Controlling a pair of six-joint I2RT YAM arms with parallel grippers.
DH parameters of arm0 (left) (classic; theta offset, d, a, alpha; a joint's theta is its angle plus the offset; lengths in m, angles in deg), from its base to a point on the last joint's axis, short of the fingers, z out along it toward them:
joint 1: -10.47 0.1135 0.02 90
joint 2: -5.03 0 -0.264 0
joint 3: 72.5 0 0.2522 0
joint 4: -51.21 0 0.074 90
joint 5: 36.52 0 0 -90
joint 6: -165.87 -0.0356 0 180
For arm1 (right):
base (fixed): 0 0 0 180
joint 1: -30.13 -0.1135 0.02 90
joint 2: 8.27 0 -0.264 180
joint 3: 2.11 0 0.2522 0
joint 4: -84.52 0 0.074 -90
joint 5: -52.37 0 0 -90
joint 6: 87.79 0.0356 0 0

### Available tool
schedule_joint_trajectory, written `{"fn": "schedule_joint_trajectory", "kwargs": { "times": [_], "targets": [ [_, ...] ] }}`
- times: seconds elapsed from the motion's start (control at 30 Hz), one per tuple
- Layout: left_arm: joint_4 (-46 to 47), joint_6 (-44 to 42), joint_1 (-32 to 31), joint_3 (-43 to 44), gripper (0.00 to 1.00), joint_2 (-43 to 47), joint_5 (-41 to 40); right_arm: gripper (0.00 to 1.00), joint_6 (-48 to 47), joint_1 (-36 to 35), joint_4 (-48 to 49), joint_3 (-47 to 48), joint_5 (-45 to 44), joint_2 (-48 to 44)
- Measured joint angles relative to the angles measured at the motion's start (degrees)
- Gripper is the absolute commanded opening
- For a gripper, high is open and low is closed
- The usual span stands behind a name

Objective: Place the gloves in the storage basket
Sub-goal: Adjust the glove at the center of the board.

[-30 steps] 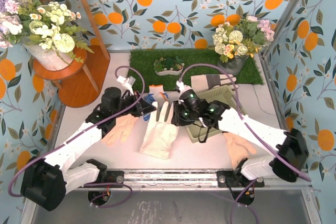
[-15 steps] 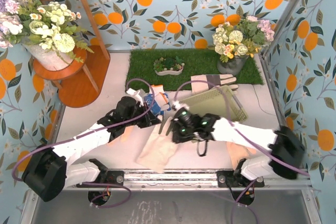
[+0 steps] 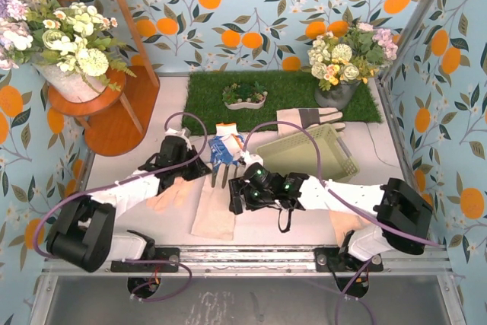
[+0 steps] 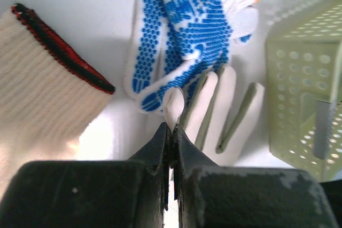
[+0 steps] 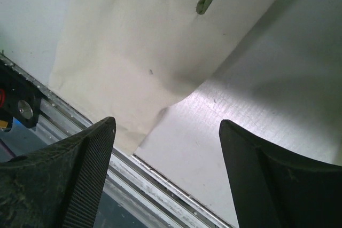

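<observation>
Left tool (image 4: 171, 131) closed, pinching one fingertip of the grey-and-cream glove (image 3: 215, 207). The glove lies flat near the middle of the surface's front edge. Right tool (image 5: 166, 153) wide open, holding nothing, above the glove's right edge. Storage basket (image 3: 308, 154) sits just right of both tools.

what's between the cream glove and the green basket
The right arm lies across the straight path from the cream glove to the basket. The blue-and-white glove lies left of the basket, off that path.
</observation>
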Motion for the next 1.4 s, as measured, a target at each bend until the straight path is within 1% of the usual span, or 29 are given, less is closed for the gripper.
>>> {"fn": "schedule_joint_trajectory", "kwargs": {
  "times": [0.1,0.2,0.23,0.27,0.3,0.33,0.43,0.5,0.67,0.77,0.9,1.0,1.03,1.1,1.2,1.3,1.37,1.4],
  "targets": [
    [0.4,-1.2,0.8,-0.1,0.00,-2.3,0.0,0.75,0.8,0.0,2.7,-1.2,0.8,0.2],
    [1.3,-1.8,0.9,-1.2,0.00,-2.7,-0.7,0.75,2.0,0.3,5.4,-3.1,1.8,1.7],
    [1.6,-2.1,1.0,-1.5,0.09,-2.7,-0.9,0.74,2.4,0.4,6.3,-3.6,2.1,2.4],
    [1.8,-2.2,1.1,-1.9,0.24,-2.7,-1.1,0.73,2.8,0.4,7.2,-4.3,2.1,3.0],
    [1.8,-2.4,1.1,-2.1,0.37,-2.7,-1.3,0.71,3.5,0.5,8.1,-5.0,2.1,3.3],
    [1.8,-2.9,1.2,-2.1,0.46,-2.7,-1.4,0.70,4.3,0.6,9.0,-5.7,2.2,3.6],
    [1.4,-3.6,1.2,-2.2,0.62,-2.0,-2.2,0.66,6.5,1.2,11.2,-6.4,2.2,5.2],
    [0.3,-4.1,1.2,-2.1,0.65,0.0,-2.7,0.64,7.8,1.7,13.3,-6.4,2.2,6.1],
    [-5.9,-5.4,1.2,1.0,0.66,4.6,-4.3,0.59,11.4,3.7,18.2,-7.0,2.9,7.7],
    [-7.1,-5.1,1.2,1.5,0.62,7.0,-3.8,0.52,13.1,4.6,20.9,-7.5,4.1,8.5],
    [-7.3,-3.1,1.0,-1.0,0.52,9.8,-1.0,0.40,14.4,5.0,22.7,-7.6,5.1,9.7],
    [-6.6,-1.9,0.2,-3.5,0.40,10.0,2.5,0.25,15.1,5.0,23.0,-8.2,6.1,9.8],
    [-6.2,-1.4,0.0,-4.1,0.34,9.8,3.7,0.20,15.4,5.0,23.0,-8.5,6.4,9.8],
    [-5.0,-1.0,-0.4,-5.0,0.30,8.7,5.7,0.13,15.9,5.0,23.0,-8.7,7.2,9.8],
    [-2.3,-1.0,-0.5,-5.5,0.26,5.6,7.1,0.11,16.7,5.0,23.0,-8.7,8.6,9.6],
    [1.7,-0.9,-0.5,-7.3,0.26,3.2,7.8,0.11,17.5,5.0,22.8,-8.5,9.9,8.9],
    [3.3,-0.8,-0.5,-8.9,0.27,2.8,8.2,0.08,17.8,5.0,22.3,-7.8,10.4,8.5],
    [3.7,-1.0,-0.5,-9.5,0.29,2.8,8.3,0.06,17.9,5.0,22.0,-7.1,10.6,8.4]
  ]
}}
